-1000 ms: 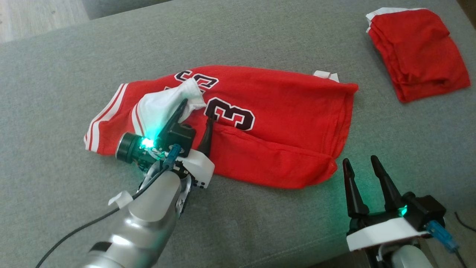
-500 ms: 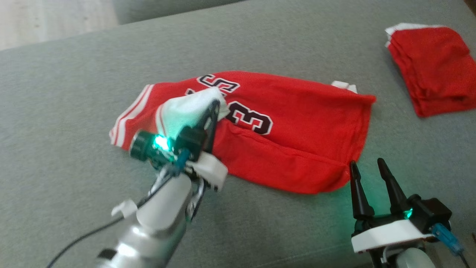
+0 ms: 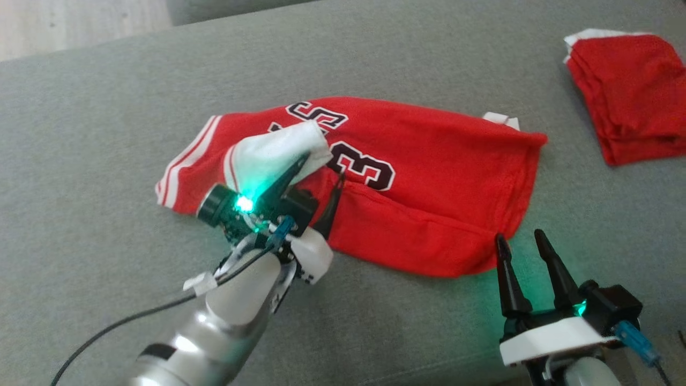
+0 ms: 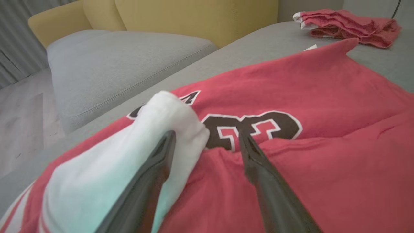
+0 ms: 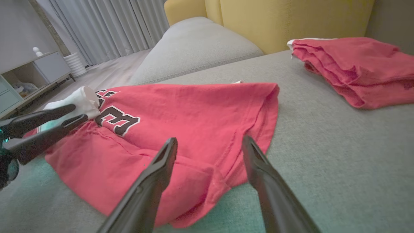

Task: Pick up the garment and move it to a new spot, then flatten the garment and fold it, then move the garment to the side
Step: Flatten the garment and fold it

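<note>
Red jersey (image 3: 429,177) laid flat, long axis 9 to 3 o'clock, hem toward 3, left gripper (image 3: 323,165) fingers parted beside white fold (image 3: 268,155), right gripper (image 3: 519,236) fingers apart at 5.

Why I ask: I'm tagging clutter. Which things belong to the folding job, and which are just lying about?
Job: red jersey, spread on the grey surface; left gripper, open over its number; right gripper, open by its hem.
Lying about: folded red garment at the far right; yellow sofa behind.
</note>
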Robot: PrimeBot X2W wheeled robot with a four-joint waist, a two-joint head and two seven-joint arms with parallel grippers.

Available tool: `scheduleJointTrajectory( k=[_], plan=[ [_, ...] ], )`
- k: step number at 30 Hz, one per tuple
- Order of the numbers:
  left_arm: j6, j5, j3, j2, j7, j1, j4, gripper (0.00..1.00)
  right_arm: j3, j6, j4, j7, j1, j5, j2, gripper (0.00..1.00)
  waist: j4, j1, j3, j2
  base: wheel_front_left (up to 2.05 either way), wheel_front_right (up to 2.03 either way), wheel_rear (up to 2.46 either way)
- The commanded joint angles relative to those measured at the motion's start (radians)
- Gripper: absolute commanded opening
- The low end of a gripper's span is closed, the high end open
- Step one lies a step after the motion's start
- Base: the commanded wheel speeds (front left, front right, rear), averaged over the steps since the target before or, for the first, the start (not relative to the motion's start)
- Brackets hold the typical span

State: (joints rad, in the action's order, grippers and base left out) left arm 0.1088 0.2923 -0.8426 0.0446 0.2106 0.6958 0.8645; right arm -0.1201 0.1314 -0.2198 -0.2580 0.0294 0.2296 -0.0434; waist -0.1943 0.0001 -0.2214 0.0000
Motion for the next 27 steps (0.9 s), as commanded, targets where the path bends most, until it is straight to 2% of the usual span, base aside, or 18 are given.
scheduleJointTrajectory(
  k=[1,11,12,13,14,15,17,22,27],
  plan=[
    [0.012,0.004,0.017,0.006,-0.001,0.047,-0.023,1.00,-0.023,-0.001,0.023,-0.004,-0.031,0.006,-0.007,1.00,-0.015,-0.0001,-0.012,0.0000,0.00,0.00,0.00],
    [0.101,0.039,-0.021,0.006,-0.060,0.120,0.070,1.00,-0.035,-0.001,0.023,-0.004,-0.041,0.019,-0.007,1.00,-0.057,-0.0001,-0.041,0.0000,0.00,0.00,0.00],
    [0.103,0.044,-0.023,0.006,-0.058,0.124,0.074,0.94,-0.034,-0.001,0.024,-0.004,-0.042,0.019,-0.007,1.00,-0.058,-0.0001,-0.042,0.0000,0.00,0.00,0.00],
    [0.108,0.049,-0.025,0.006,-0.054,0.128,0.078,0.68,-0.033,-0.001,0.024,-0.004,-0.042,0.019,-0.007,1.00,-0.057,-0.0001,-0.043,0.0000,0.00,0.00,0.00],
    [0.113,0.054,-0.027,0.006,-0.050,0.131,0.081,0.47,-0.032,-0.001,0.024,-0.004,-0.041,0.018,-0.007,1.00,-0.056,-0.0001,-0.044,0.0000,0.00,0.00,0.00],
    [0.118,0.059,-0.029,0.006,-0.047,0.135,0.084,0.34,-0.030,-0.001,0.024,-0.004,-0.041,0.017,-0.007,1.00,-0.054,-0.0001,-0.045,0.0000,0.00,0.00,0.00],
    [0.124,0.075,-0.031,0.006,-0.046,0.138,0.087,0.00,-0.029,-0.001,0.022,-0.004,-0.042,0.015,-0.007,1.00,-0.050,-0.0001,-0.046,0.0000,0.00,0.00,0.00],
    [0.116,0.113,-0.048,0.006,-0.027,0.142,0.071,0.00,-0.027,-0.001,0.022,-0.004,-0.042,0.011,-0.007,1.00,-0.032,-0.0001,-0.039,0.0000,0.00,0.00,0.00],
    [0.100,0.156,-0.075,0.006,0.015,0.118,-0.016,0.00,-0.014,-0.001,0.019,-0.004,-0.023,0.005,-0.007,1.00,0.005,-0.0001,0.000,0.0000,0.00,0.00,0.00]
  ],
)
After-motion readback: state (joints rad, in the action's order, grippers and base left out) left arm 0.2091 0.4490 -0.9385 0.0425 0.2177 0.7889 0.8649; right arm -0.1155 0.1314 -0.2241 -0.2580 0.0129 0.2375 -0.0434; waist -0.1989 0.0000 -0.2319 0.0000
